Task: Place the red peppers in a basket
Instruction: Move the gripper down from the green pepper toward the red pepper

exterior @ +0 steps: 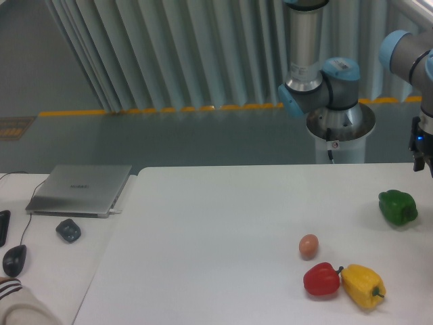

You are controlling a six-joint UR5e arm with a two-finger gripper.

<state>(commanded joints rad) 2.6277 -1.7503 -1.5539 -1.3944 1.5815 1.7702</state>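
The red pepper (pixel 321 280) lay on the white table (pixel 216 223) near the front edge, toward the right side, resting free with nothing holding it. Its short green stem pointed right, toward a yellow pepper (pixel 362 286) that lay just beside it, the two touching or very nearly so. A little behind and to the left of the red pepper sat a small brownish egg (pixel 308 246), close to it but apart. A green pepper (pixel 398 207) rested farther back and to the right, well apart from the other three and near the right border of the view. The robot arm (pixel 318 81) rose behind the table, its grey column and light-blue joints above a round base, with a second link bending in at the upper right. The gripper (pixel 421 145) was only partly visible at the right border, hanging above the table and above the green pepper, well away from the red pepper; it was cut off by the frame, so whether the fingers were apart or together could not be told. No basket appeared anywhere in view. To the left, on a separate lighter surface, lay a closed silver laptop (pixel 81 189), a small dark object (pixel 67 230) just in front of it, and a black computer mouse (pixel 14 259) near the left border. A striped sleeve (pixel 17 305) showed in the bottom-left corner.
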